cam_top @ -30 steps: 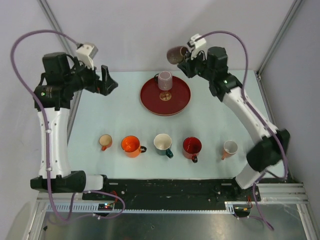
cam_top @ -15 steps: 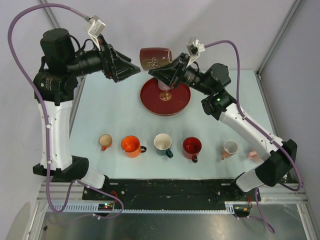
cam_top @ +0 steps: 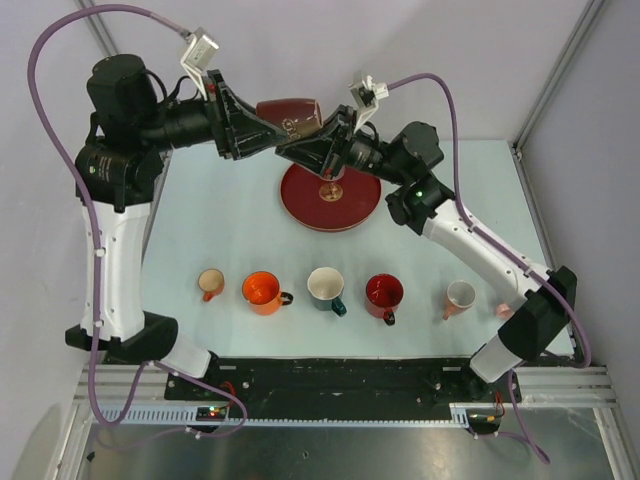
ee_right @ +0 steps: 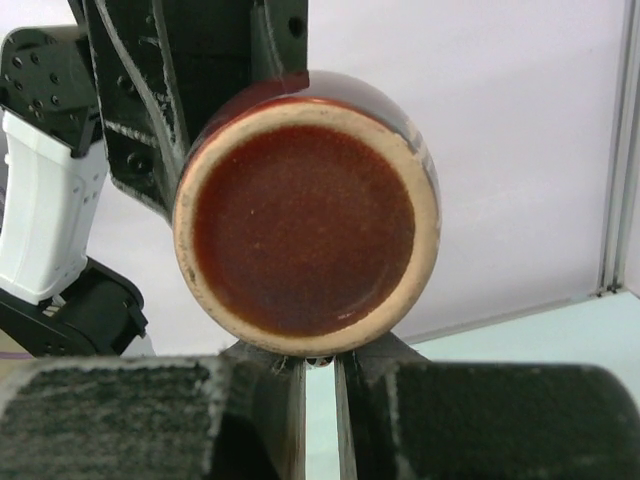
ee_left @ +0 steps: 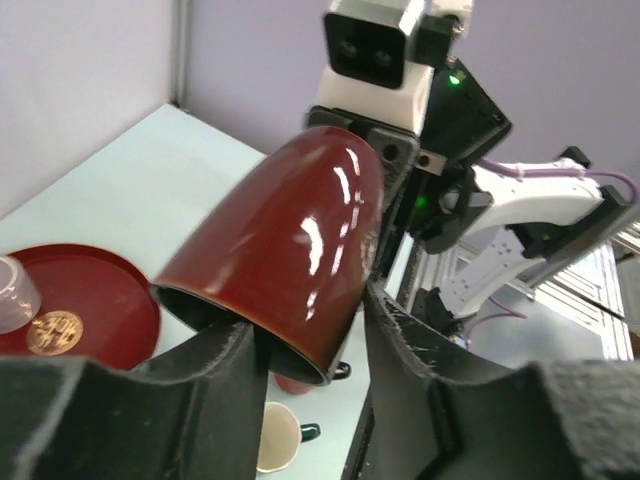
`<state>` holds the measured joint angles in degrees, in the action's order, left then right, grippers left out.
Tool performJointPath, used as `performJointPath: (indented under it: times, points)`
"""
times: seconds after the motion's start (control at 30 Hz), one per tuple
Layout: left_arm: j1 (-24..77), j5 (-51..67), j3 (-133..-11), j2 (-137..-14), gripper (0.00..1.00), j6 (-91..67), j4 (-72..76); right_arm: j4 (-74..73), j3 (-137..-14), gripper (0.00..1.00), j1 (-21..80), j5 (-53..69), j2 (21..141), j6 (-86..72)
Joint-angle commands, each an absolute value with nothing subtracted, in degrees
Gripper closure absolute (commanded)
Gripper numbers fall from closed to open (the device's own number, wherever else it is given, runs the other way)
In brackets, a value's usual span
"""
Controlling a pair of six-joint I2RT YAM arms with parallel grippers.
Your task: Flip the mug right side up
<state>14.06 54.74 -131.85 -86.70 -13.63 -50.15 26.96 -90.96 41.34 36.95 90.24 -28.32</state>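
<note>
Six cups (cam_top: 326, 285), we count, on the pale worktop (cam_top: 220, 230), one tray (cam_top: 300, 205), one mug (ee_left: 290, 250) gripped by the right pincer (ee_right: 320, 375); left pincer (ee_left: 312, 325) flanks it, hold unclear.

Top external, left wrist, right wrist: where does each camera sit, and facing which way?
Top external: above and behind the bases, looking down on the table; left arm and right arm meet at the dark red mug, aloft near the red tray.
Left wrist: looks along its jaws, flanking the mug's mouth end; right arm behind.
Right wrist: looks over its jaws at the mug's base; left arm behind.
Shared: both wrists see that mug.
</note>
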Motion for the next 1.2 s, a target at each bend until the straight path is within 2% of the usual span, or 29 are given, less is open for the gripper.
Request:
performJointPath:
  times: [0.0,0.07,0.1,0.2,0.23,0.27,0.33,0.4,0.43,0.47,0.6,0.83,1.0,1.17]
  points:
    - [16.88,59.17,-130.83,-86.71,0.65,-17.45,-45.55,29.61,-97.27,1.00,42.50,39.68,93.33,-30.12]
    - [17.49,58.76,-130.48,-86.91,0.86,-17.90,-44.87,29.04,-98.85,1.00,42.66,40.49,95.18,-30.23]
    - [17.49,58.03,-130.19,-86.83,0.93,-18.13,-44.72,28.45,-99.26,1.00,42.56,40.63,95.84,-30.14]
    - [16.36,54.32,-128.15,-85.90,0.99,-17.72,-44.58,25.96,-100.22,1.00,41.99,41.65,97.89,-29.88]
    - [15.87,53.00,-126.74,-85.36,0.99,-17.34,-44.57,25.06,-100.56,0.94,41.69,42.10,98.47,-29.88]
    - [15.01,51.02,-124.72,-84.82,1.00,-16.71,-44.57,24.18,-100.64,0.87,41.46,42.63,99.07,-29.93]
    - [12.78,45.32,-121.07,-83.65,1.00,-15.82,-44.56,22.99,-100.42,0.60,40.77,43.55,99.98,-30.36]
    - [9.61,41.04,-117.81,-82.81,1.00,-15.36,-44.56,21.96,-99.64,0.22,39.90,43.96,100.58,-31.12]
    - [7.44,39.15,-116.52,-82.45,1.00,-15.28,-44.52,21.44,-99.08,0.11,39.37,43.69,100.70,-31.56]
    - [5.65,37.81,-115.04,-82.09,1.00,-15.20,-44.54,20.56,-98.23,0.06,38.98,43.42,100.75,-31.82]
    - [-0.89,31.13,-109.73,-79.52,1.00,-10.18,-45.76,16.59,-94.55,0.01,36.74,40.81,100.77,-31.20]
    - [-7.07,8.48,-94.94,-75.35,1.00,10.20,-57.20,0.27,-93.02,0.01,34.87,33.68,100.32,-22.84]
    - [-15.94,3.29,-82.72,-79.23,1.00,18.13,-64.27,-5.45,-92.25,0.01,34.59,31.02,99.49,-18.09]
    - [-19.69,1.14,-70.90,-83.63,1.00,23.40,-64.51,-6.43,-92.39,0.01,34.60,30.48,99.60,-16.59]
